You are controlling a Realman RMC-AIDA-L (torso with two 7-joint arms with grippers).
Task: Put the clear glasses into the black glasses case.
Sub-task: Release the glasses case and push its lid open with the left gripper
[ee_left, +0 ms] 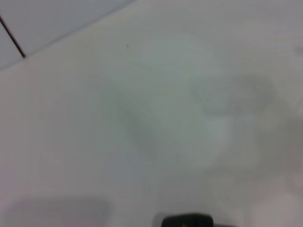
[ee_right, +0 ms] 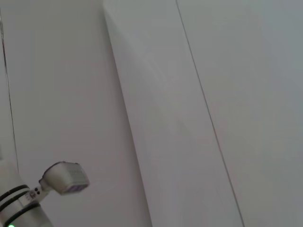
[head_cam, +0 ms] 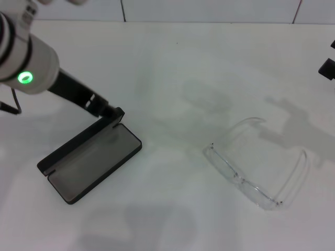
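- The black glasses case (head_cam: 89, 162) is lying open on the left part of the white table (head_cam: 172, 68), near the front edge of the head view. Its grey-lined tray is facing up, and its lid is standing on edge along the far-left side.
- The clear glasses (head_cam: 256, 167) are sitting on the right part of the table, well apart from the case. The two lenses are facing the near side and both arms are unfolded, pointing away toward the far right.
- The left gripper (head_cam: 114, 113) is reaching down from the upper left on its black fingers, and its tip is showing at the far corner of the case lid. Whether the fingers are pinching the lid, pressing against it or not touching it at all cannot be told. A green light is glowing on the white arm behind it.
- The left wrist view is showing only blurred table, with a small dark shape at the picture's edge that cannot be identified.
- The right gripper (head_cam: 327, 67) is showing only as a dark sliver at the right edge of the head view, farther back than the glasses and above the table; its fingers are not visible.
- Behind the table, a pale tiled wall (head_cam: 209, 10) is running across the far side.
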